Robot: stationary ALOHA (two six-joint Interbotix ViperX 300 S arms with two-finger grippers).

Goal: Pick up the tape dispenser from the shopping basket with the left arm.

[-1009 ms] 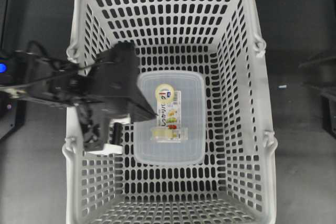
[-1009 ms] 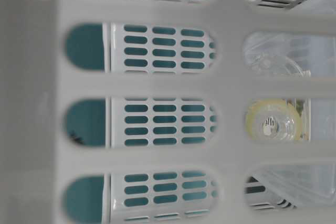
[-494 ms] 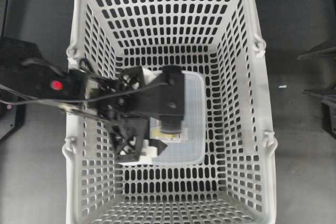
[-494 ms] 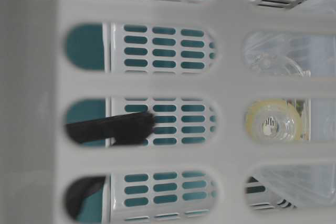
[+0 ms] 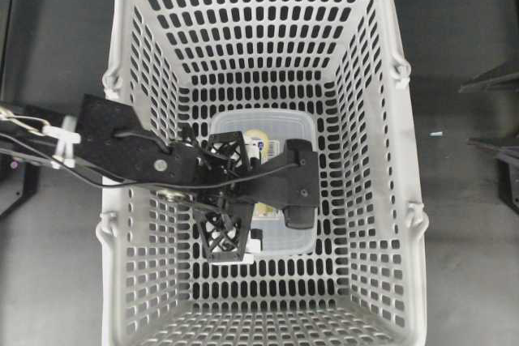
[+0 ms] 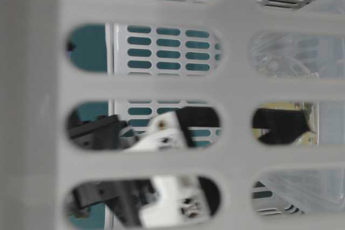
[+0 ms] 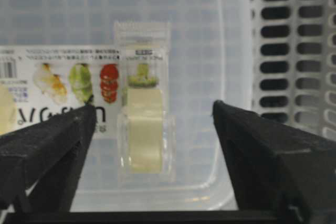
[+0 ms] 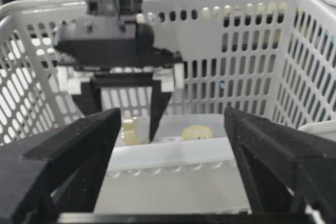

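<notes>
The tape dispenser (image 7: 143,114) is a small clear plastic piece with a yellowish tape roll. It lies on a translucent whitish labelled box (image 5: 280,127) on the floor of the light-grey shopping basket (image 5: 373,119). My left gripper (image 7: 153,109) points down over the box, open, with one black finger on each side of the dispenser and clear gaps between. Seen from overhead, the left arm (image 5: 122,147) reaches in over the left wall and its gripper (image 5: 235,196) hides most of the dispenser. The right wrist view shows the dispenser (image 8: 128,129) between the hanging fingers. My right gripper (image 8: 173,124) is open and empty.
The basket's slotted walls (image 5: 150,70) surround the left gripper at some distance. At table level, a black finger (image 6: 280,125) stands in front of the tape roll behind the slotted wall. Black parts of the right arm (image 5: 496,79) stay at the right edge, outside the basket.
The left arm has reached further right and down into the basket. Its gripper now hangs over the box, astride the dispenser. The box has not moved.
</notes>
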